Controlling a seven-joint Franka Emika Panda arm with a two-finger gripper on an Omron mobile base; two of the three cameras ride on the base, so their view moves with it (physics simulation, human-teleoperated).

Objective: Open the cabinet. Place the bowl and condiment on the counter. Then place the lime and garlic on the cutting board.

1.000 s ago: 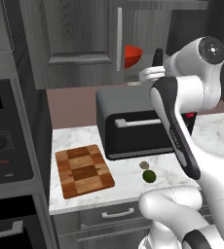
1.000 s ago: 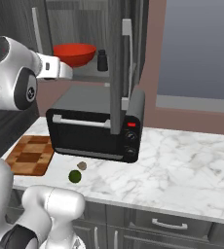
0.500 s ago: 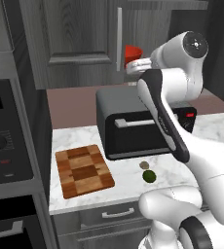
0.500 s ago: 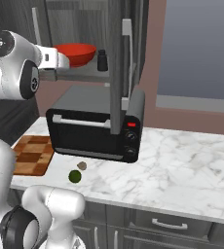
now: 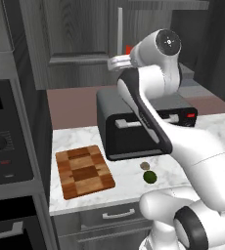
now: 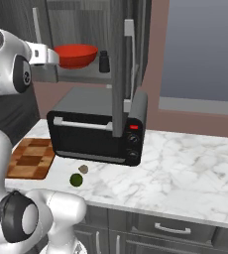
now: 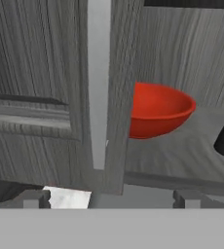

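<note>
Fingers [image 7: 106, 197]: apart, empty, before cabinet [image 7: 31, 97] door edge. Bowl [image 6: 76, 54] on cabinet shelf, condiment [image 6: 104, 61] just beside it. Risk: approach clips door edge, or bowl nudges condiment over.

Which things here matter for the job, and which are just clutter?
Job: cabinet, right door open; red bowl and dark condiment on its shelf; lime and garlic on the counter; cutting board.

Lying about: toaster oven; oven on the left; drawers below.
</note>
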